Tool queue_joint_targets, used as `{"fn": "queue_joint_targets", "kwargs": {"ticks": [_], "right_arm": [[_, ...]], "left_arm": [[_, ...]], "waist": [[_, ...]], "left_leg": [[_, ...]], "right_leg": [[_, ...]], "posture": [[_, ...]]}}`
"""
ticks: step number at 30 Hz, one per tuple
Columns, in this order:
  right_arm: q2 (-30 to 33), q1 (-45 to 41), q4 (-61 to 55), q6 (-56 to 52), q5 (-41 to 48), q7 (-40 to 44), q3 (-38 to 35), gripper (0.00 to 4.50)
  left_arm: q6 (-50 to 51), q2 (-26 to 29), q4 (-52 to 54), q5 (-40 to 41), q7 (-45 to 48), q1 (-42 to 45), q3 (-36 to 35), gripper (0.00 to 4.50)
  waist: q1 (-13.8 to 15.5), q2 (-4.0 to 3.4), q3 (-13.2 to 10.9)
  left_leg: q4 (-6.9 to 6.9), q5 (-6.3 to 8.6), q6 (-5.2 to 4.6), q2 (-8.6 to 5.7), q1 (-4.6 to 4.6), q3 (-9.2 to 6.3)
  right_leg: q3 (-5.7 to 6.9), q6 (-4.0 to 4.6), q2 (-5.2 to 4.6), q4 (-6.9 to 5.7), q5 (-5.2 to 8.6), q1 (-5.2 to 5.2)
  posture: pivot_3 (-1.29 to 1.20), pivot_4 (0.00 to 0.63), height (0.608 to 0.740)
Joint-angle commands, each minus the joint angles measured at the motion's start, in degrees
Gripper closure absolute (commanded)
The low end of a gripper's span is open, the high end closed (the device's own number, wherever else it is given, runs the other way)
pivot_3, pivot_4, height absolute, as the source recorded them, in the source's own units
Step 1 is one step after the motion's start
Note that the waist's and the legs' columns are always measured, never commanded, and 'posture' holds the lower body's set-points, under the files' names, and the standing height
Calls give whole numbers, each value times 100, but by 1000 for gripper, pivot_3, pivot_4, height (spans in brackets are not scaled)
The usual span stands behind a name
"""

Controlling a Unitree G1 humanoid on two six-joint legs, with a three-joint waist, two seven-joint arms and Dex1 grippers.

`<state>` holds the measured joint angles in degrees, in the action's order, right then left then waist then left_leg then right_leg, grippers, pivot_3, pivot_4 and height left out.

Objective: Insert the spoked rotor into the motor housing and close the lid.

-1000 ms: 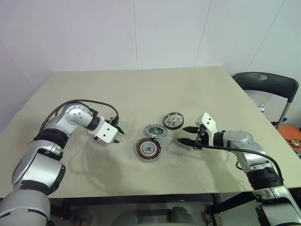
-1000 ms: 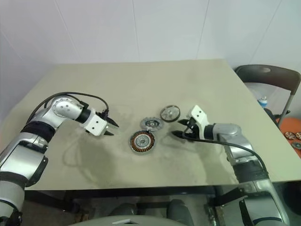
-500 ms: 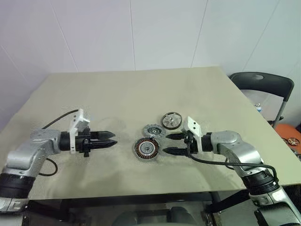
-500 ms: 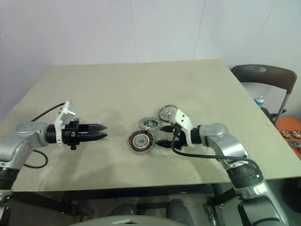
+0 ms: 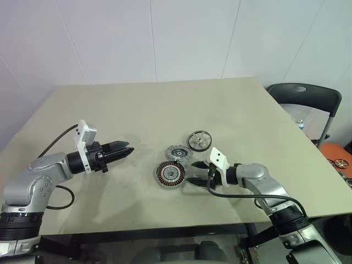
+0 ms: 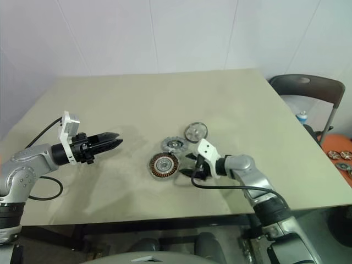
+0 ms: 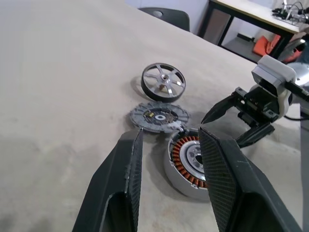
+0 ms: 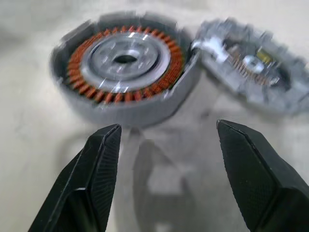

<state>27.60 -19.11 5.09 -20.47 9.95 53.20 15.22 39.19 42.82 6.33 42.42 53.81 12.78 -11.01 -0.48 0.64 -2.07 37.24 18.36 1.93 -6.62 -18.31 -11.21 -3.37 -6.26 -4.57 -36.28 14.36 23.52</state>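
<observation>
The motor housing (image 5: pixel 171 174), a round disc with copper windings, lies flat on the table. The grey lid (image 5: pixel 179 152) lies just behind it, touching its rim. Further back right lies the spoked rotor (image 5: pixel 199 140). My right gripper (image 5: pixel 192 172) is open, low over the table just right of the housing, its fingers (image 8: pixel 96 164) pointing at the housing (image 8: pixel 125 58) and holding nothing. My left gripper (image 5: pixel 127 149) hovers well left of the parts, pointing at them, open and empty. Past its fingers (image 7: pixel 126 179) the left wrist view shows rotor (image 7: pixel 163 81), lid (image 7: pixel 159 116) and housing (image 7: pixel 190 159).
The tan table (image 5: pixel 137 104) spreads wide around the three parts. A dark folding chair (image 5: pixel 308 96) stands past the table's right edge. Orange items (image 5: pixel 338 159) lie on the floor beyond it.
My left gripper has rolled and risen, now pointing level at the parts. My right gripper has dropped and moved left, up to the housing's right side.
</observation>
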Motion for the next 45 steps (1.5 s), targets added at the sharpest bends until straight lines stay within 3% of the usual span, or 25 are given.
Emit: {"fn": "queue_joint_targets", "kwargs": {"ticks": [1, 14, 21, 27, 34, 45], "right_arm": [[-86, -224, -36, 128, 26, -86, -184, 1182], [-228, -308, 312, 548, -324, -456, -235, 1182], [892, 39, -93, -283, 550, 566, -1005, 1182], [1240, 544, -127, -135, 531, 467, -1429, 1182], [1134, 1267, -148, 40, 386, -107, -1716, 1182], [857, 1525, -123, 264, 221, -601, -1571, 1182]], "left_arm": [[-144, -18, 11, -72, -47, 170, -161, 2549], [-298, -228, 61, -329, -102, 192, -39, 2549], [-164, -299, 76, -172, -35, 221, -54, 2549], [-225, -429, -167, -281, -8, 397, 34, 2549], [-352, -531, -491, -503, 153, 719, 281, 2549], [-474, -520, -787, -769, 397, 1050, 390, 2549]], "waist": [[1, 0, 0], [-11, 0, 0], [106, -2, -1], [127, 0, 0], [127, 0, 0], [121, 3, 2]], "left_leg": [[0, 0, 0, 0, 0, 0], [-6, 1, 1, 7, 0, 4], [-6, 2, -1, 4, -4, 6], [-8, 3, -2, 12, -2, 21], [-2, 3, -2, 10, -2, 22], [9, 2, -1, 13, 9, 23]], "right_leg": [[0, 0, 0, 0, 0, 0], [0, 3, 5, 3, -2, 5], [0, 3, 1, 14, -2, 3], [2, 3, 4, 14, -2, 1], [1, 3, 2, 16, -2, -3], [-2, 1, 4, 15, -10, -16]], "posture": [[0, 0, 740], [0, 0, 740], [0, 0, 740], [0, 0, 740], [0, 0, 740], [0, 0, 740]]}}
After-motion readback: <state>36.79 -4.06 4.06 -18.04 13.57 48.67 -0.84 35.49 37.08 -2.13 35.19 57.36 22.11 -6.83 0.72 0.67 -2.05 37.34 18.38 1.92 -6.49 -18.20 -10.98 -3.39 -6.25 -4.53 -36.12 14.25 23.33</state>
